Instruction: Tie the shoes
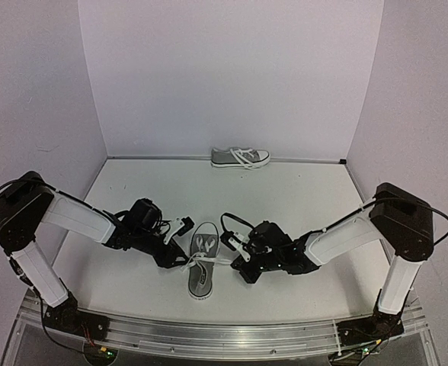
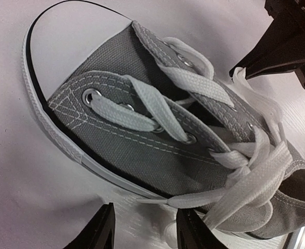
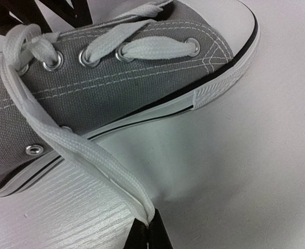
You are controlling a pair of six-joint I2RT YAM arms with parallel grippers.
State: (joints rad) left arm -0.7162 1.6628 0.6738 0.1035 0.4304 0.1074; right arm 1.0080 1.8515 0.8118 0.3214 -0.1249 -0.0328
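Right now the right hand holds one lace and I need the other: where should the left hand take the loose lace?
Probably the flat stretch of loose lace beside the near shoe's sole, from the robot's left: it lies clear of the canvas, just before the left hand's open fingers.

Heel of the near shoe outside both wrist views.

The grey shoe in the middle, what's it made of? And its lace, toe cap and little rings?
The grey shoe looks like matte canvas: weave and stitching show. Its white lace seems flat woven fabric. The toe cap is smooth, probably rubber. The eyelets shine like metal.
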